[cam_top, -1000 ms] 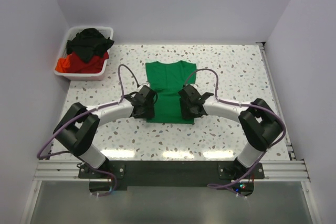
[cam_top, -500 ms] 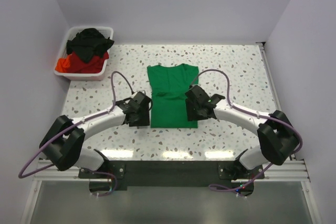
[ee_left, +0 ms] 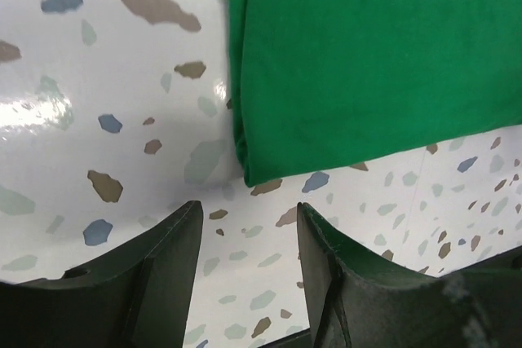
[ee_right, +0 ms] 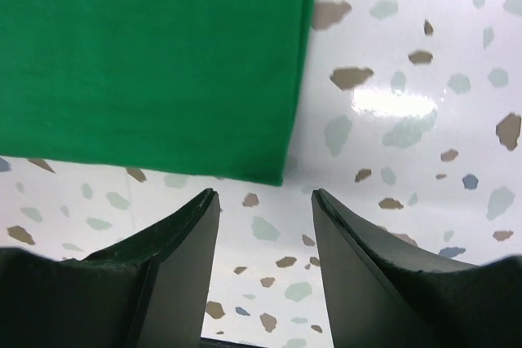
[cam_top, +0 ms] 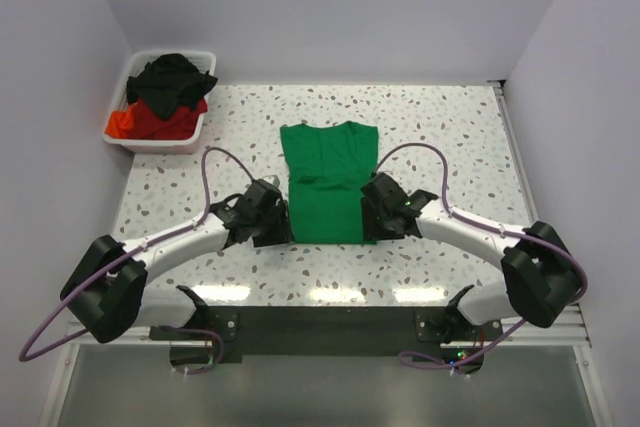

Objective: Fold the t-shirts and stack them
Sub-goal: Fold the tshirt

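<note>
A: Where is the green shirt (cam_top: 325, 182) lying?
B: Flat in the middle of the worktop (cam_top: 450, 137), folded lengthwise into a strip. Its long axis runs from the near edge toward the far edge, with the collar end away from the arms.
A: And the arms?
B: There is one at each near corner of it. The left end effector (ee_left: 245, 218) has its fingers parted fairly wide with nothing between them. The shirt's near-left corner lies just ahead of the gap, untouched. The right end effector (ee_right: 263, 201) mirrors it: fingers apart, empty, the near-right corner just ahead.
A: Which is closer?
B: Neither, as far as I can judge. They sit about evenly, with the near hem between the two.
A: So the next move?
B: Probably each takes its own corner and carries the hem along the long axis toward the collar. Both would reach forward, away from their bases.
A: The other shirts?
B: A black shirt (cam_top: 175, 77) and a red shirt (cam_top: 140, 122) are heaped in the bin (cam_top: 160, 145) at the far left corner, well apart from both arms.
</note>
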